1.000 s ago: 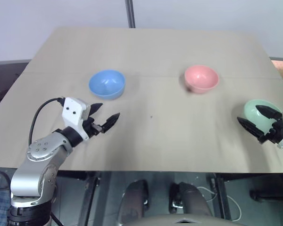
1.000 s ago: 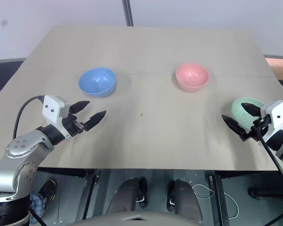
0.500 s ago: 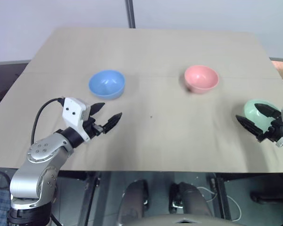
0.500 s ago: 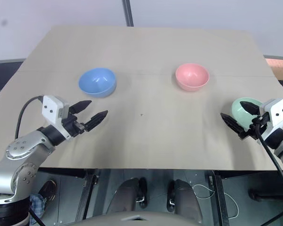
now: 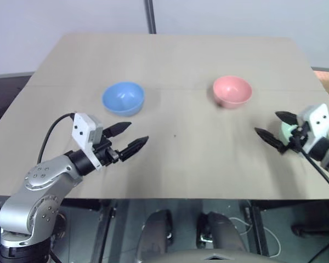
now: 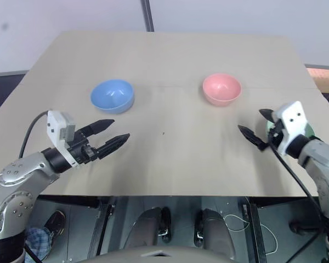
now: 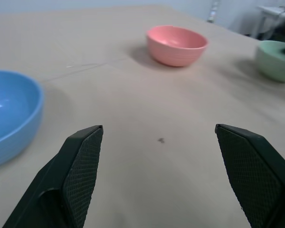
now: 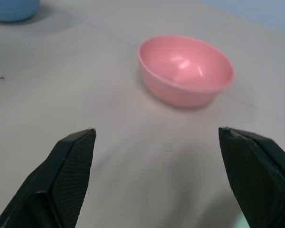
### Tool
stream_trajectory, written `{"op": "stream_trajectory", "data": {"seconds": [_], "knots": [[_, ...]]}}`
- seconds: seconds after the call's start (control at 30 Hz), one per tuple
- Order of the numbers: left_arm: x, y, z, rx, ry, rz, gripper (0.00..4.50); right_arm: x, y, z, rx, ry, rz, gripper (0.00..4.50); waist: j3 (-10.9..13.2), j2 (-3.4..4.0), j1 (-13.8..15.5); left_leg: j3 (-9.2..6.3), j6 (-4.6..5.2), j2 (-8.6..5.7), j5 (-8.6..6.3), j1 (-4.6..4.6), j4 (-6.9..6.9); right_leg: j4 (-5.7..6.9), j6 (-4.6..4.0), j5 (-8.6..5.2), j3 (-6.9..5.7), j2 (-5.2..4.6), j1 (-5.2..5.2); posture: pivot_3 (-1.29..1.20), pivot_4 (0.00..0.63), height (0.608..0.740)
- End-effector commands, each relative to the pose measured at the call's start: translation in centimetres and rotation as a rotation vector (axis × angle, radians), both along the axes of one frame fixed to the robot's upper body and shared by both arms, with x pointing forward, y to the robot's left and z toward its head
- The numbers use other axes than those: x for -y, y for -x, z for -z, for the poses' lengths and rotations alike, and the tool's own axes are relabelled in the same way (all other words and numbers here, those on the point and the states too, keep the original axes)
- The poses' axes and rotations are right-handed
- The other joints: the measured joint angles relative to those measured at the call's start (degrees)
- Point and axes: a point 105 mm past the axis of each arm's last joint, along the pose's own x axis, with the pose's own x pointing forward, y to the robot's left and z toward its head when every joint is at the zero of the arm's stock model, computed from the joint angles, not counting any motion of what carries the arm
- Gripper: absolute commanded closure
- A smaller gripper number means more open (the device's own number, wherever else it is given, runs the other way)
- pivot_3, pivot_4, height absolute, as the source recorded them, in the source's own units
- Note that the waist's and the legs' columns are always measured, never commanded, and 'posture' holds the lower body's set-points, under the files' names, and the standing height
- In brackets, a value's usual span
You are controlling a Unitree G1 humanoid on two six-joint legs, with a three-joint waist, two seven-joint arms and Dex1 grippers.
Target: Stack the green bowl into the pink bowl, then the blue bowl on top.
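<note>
The blue bowl [image 5: 123,98] stands at the table's left rear and the pink bowl [image 5: 232,91] at the right rear, both upright and empty. Near the right edge the green bowl [image 7: 275,59] stands upright; in the eye views my right hand covers most of it. My right gripper [image 5: 270,126] is open over the green bowl's near-left side, pointing toward the pink bowl [image 8: 185,69], with nothing between its fingers. In front of the blue bowl [image 7: 9,114], my left gripper [image 5: 137,132] hovers open and empty, pointing toward the table's middle.
The beige table [image 5: 175,55] has a faint seam running across it at the level of the two rear bowls. A dark post [image 5: 149,16] rises behind the far edge. The near edge runs on my side of both hands.
My right gripper has swung left and forward, and now covers most of the green bowl. My left gripper has rolled and shifted slightly right. The bowls have not moved.
</note>
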Motion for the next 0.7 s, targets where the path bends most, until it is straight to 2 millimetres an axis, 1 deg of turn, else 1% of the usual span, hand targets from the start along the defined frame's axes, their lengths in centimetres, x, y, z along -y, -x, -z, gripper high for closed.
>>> {"op": "stream_trajectory", "data": {"seconds": [0.03,0.1,0.17,0.23,0.3,0.4,0.5,0.53,0.63,0.7], "knots": [[0.6,0.8,-1.3,0.029,0.001,0.072,0.51,-1.1,-1.7,-0.6,-0.007,0.083,0.025,0.00,0.00,0.01,0.01,0.01,0.00,0.00,0.00,-0.01,0.00,0.00,0.00,0.00,0.01,0.00,-0.01,0.00,0.150,0.740],[0.7,0.9,-1.3,0.024,0.003,0.086,0.51,-2.4,-3.1,-1.2,0.009,0.112,0.001,0.00,0.00,0.00,0.01,0.02,-0.01,0.00,0.01,-0.01,0.00,-0.01,0.00,0.00,0.01,0.00,0.00,0.00,0.150,0.740],[0.7,0.9,-1.5,0.035,0.006,0.099,0.51,-4.0,-4.5,-1.4,-0.016,0.180,-0.038,0.00,0.01,0.00,-0.01,0.03,-0.08,-0.02,0.05,-0.06,0.01,-0.01,0.00,0.00,0.01,-0.01,-0.04,0.00,0.150,0.740],[0.5,0.8,-2.0,0.062,0.021,0.092,0.51,-5.0,-5.2,-1.4,-0.029,0.225,-0.071,0.00,0.01,0.01,-0.01,0.04,-0.22,-0.02,0.14,-0.06,0.01,-0.01,-0.01,0.01,0.02,-0.01,-0.06,0.00,0.150,0.740],[0.4,0.9,-2.4,0.078,0.036,0.099,0.51,-5.2,-5.9,-1.1,-0.054,0.265,-0.065,0.00,0.01,0.00,0.12,0.01,-0.23,-0.02,0.15,-0.09,0.00,-0.01,-0.03,0.01,-0.01,0.00,-0.06,0.00,0.150,0.740],[0.4,1.3,-3.0,0.103,0.032,0.117,0.51,-5.3,-7.4,-0.6,-0.062,0.376,-0.069,0.00,0.01,0.00,0.12,-0.01,-0.23,-0.05,0.15,-0.19,0.02,-0.06,-0.07,0.04,-0.06,-0.06,-0.08,0.00,0.150,0.740],[0.6,1.7,-4.2,0.128,0.051,0.148,0.51,-5.9,-8.9,-0.7,-0.068,0.470,-0.109,0.00,0.02,-0.01,-0.19,0.02,-0.23,-0.06,0.15,-0.21,0.07,-0.04,-0.04,0.04,-0.04,-0.07,-0.11,0.00,0.150,0.740],[0.7,1.7,-4.4,0.133,0.050,0.155,0.51,-5.9,-9.2,-0.7,-0.071,0.489,-0.115,0.00,0.03,0.00,-0.30,0.02,-0.23,-0.06,0.15,-0.19,0.08,-0.01,-0.04,0.03,-0.04,-0.07,-0.11,0.00,0.150,0.740],[0.8,1.8,-5.0,0.148,0.052,0.167,0.51,-5.5,-11.0,-0.6,-0.064,0.615,-0.096,0.00,0.03,0.00,-0.74,0.02,-0.26,-0.03,0.17,-0.12,0.08,0.04,-0.04,0.03,-0.04,-0.03,-0.10,0.00,0.150,0.740],[0.9,1.8,-5.2,0.155,0.053,0.176,0.51,-5.5,-12.1,-0.7,-0.066,0.658,-0.092,0.00,0.03,0.00,-1.01,0.02,-0.28,-0.03,0.18,-0.12,0.08,0.04,-0.04,0.03,-0.04,-0.03,-0.07,0.00,0.150,0.740]]}}
